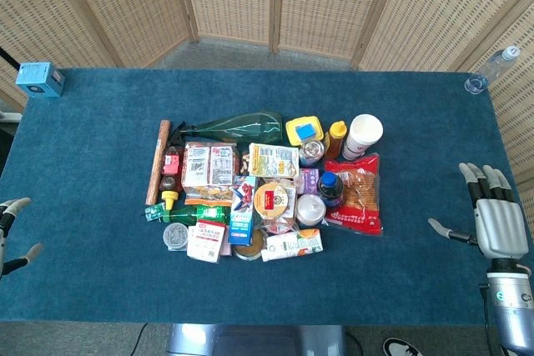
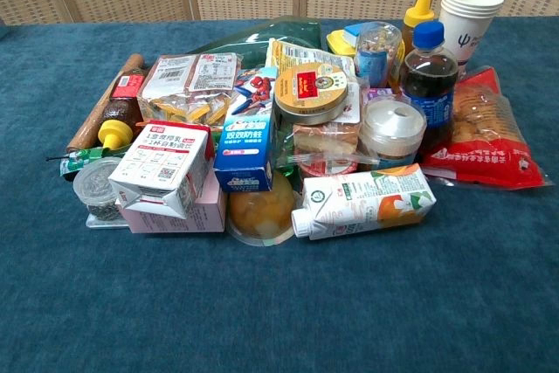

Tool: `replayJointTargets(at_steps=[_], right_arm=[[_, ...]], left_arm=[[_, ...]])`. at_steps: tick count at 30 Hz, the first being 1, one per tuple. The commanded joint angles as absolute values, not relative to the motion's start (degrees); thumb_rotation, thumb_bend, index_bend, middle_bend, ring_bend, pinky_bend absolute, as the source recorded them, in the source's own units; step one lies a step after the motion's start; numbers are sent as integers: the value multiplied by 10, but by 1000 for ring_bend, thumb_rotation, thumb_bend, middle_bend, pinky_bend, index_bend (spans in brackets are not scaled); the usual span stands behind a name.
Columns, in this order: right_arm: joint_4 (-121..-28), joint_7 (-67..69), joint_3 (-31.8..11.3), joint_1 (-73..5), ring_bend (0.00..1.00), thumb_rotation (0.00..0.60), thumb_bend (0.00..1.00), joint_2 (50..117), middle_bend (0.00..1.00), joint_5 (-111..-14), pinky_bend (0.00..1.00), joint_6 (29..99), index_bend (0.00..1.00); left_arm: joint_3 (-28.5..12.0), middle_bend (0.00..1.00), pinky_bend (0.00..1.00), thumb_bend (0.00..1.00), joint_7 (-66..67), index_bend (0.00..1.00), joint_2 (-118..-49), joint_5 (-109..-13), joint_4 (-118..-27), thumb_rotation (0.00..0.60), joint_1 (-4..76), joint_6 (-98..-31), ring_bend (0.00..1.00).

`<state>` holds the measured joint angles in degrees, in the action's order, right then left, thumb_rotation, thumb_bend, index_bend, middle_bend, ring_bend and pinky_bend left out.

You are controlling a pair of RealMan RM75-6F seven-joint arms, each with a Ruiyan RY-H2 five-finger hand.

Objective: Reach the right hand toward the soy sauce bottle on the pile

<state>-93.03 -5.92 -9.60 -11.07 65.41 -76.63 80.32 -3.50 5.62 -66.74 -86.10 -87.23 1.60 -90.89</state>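
The soy sauce bottle (image 1: pixel 170 174) (image 2: pixel 119 118) is dark, with a red label and a yellow cap. It lies on its side at the left edge of the pile, beside a brown roll (image 1: pixel 157 161). A second dark bottle (image 1: pixel 330 190) (image 2: pixel 429 86) with a blue cap stands upright on the pile's right side. My right hand (image 1: pixel 492 216) hovers far right of the pile, fingers spread, holding nothing. Only the fingertips of my left hand (image 1: pixel 14 235) show at the left edge, apart and empty. The chest view shows neither hand.
The pile on the blue table (image 1: pixel 92 147) holds cartons, snack packs, cans, a green bottle (image 1: pixel 238 129), paper cups (image 1: pixel 362 135) and a red biscuit bag (image 1: pixel 360 193). A blue box (image 1: pixel 40 79) sits at the far left corner and a water bottle (image 1: pixel 491 68) at the far right.
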Motion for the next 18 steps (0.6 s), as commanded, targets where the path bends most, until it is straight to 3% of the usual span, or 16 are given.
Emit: replayJointTargets(at_steps=[1,12,18], right_arm=[[-931,-60,-96,-112,0,360,0,654,104,-766,35,801,0],[-935,-28,-94,-114,0,374,0,653,105,-774,35,792,0],[-951,91,-87,-123,0,402,0,638,104,-790,35,751,0]], left_arm=[[-35,306,0,0,57,239,-668,-861,-872,600,16,-908,298],[-33,306,0,0,54,240,-667,-862,-872,600,11,-915,298],[-34,307,0,0,55,239,-666,-863,-873,600,13,-913,298]])
